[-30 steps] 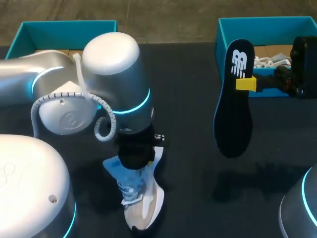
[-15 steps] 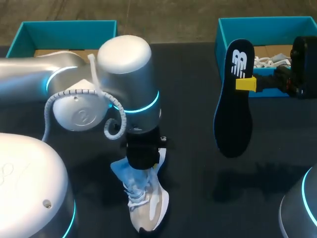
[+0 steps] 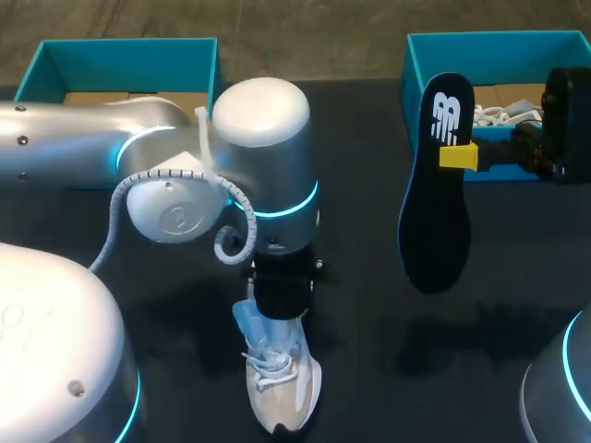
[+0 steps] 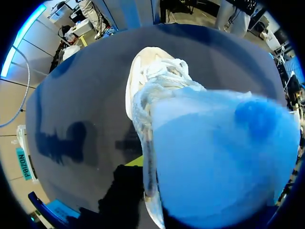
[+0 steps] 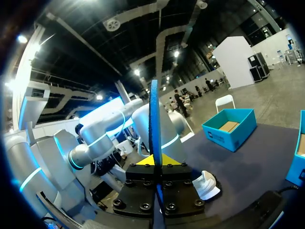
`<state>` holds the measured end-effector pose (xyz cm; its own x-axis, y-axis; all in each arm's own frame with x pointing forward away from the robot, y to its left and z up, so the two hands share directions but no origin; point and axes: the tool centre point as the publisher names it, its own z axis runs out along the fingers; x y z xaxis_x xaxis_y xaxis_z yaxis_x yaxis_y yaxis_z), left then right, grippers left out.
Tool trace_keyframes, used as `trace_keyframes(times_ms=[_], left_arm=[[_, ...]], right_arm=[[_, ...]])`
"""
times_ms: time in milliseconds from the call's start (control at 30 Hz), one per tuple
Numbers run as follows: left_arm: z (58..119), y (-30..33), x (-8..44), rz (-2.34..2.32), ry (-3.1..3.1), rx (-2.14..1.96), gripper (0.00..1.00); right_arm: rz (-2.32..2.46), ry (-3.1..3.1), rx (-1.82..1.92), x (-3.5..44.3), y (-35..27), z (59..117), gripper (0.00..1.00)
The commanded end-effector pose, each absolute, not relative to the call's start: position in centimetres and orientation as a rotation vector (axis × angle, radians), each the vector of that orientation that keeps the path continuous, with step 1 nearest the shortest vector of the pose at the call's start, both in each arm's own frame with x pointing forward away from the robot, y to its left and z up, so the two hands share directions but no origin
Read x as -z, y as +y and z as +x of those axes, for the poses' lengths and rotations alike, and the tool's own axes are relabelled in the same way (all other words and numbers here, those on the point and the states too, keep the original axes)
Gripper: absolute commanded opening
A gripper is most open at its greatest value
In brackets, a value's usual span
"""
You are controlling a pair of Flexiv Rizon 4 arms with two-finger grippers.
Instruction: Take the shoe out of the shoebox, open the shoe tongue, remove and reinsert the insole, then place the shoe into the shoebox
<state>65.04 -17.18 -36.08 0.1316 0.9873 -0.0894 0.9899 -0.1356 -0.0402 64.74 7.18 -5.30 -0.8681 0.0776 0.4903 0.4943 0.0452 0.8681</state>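
Two loads held: your left gripper (image 3: 278,307) pinches the shoe (image 3: 283,392) near the table's (image 3: 369,305) front edge. Your right gripper (image 3: 459,155) clamps the insole (image 3: 432,226).

left arm (image 3: 263,157), upper left to centre: silver rounded housings, cyan light rings (image 3: 288,207), white coiled cable (image 3: 118,197), black wrist (image 3: 282,291). silver base domes (image 3: 46,341), lower corners. right gripper (image 3: 458,155), upper right: black body, yellow tip, bolted black mounting plate (image 5: 155,191).
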Motion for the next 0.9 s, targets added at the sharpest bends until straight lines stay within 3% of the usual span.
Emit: trace_keyframes(times_ms=[33, 133, 233, 333, 433, 900], left_arm=[[65.1, -17.8, 36.7, 2.343, 2.053, 0.144, 0.48], [65.2, -17.9, 36.8, 2.332, 2.058, 0.148, 0.52], [65.3, -18.0, 36.7, 2.326, 2.055, 0.151, 0.67], [65.4, -18.0, 36.5, 2.312, 2.053, 0.158, 0.89], [66.0, -17.9, 36.0, 2.267, 2.069, 0.182, 1.0], [68.4, -16.9, 30.8, 1.99, 1.997, 0.394, 1.0]], right_arm=[[-0.579, -2.019, 1.89, 5.4, 7.3, 64.8, 0.0], [-0.579, -2.019, 1.89, 5.4, 7.3, 64.8, 0.0], [-0.579, -2.019, 1.89, 5.4, 7.3, 64.8, 0.0], [-0.579, -2.019, 1.89, 5.4, 7.3, 64.8, 0.0], [-0.579, -2.019, 1.89, 5.4, 7.3, 64.8, 0.0], [-0.579, -2.019, 1.89, 5.4, 7.3, 64.8, 0.0]])
